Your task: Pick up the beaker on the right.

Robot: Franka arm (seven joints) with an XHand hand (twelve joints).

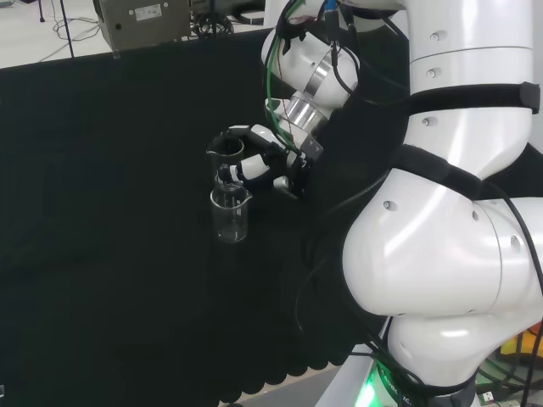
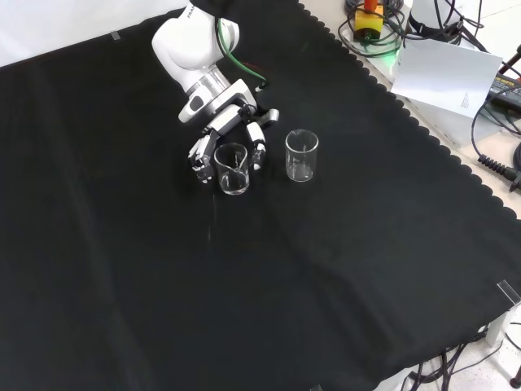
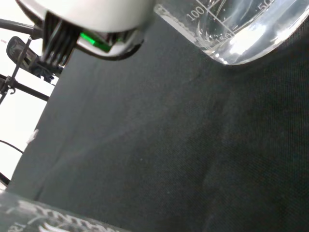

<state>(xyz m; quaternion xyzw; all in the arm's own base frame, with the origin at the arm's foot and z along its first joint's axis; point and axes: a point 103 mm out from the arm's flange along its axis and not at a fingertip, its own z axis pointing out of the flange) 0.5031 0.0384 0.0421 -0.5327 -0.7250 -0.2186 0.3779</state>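
The fingers (image 2: 257, 151) of the hand (image 2: 230, 130) are curled around 1 clear beaker (image 2: 232, 169), reaching down on both sides of its wall while it stands upright on the black tabletop (image 2: 244, 293). In the head view the same fingers (image 1: 254, 167) wrap the farther beaker (image 1: 226, 157). Outward from the fingers, a 2nd beaker (image 2: 301, 155) stands apart, untouched, to the right in the front view and nearer in the head view (image 1: 230, 214).

In the wrist view, the frame's upper right edge cuts off a beaker (image 3: 241, 29); its contents are unclear.
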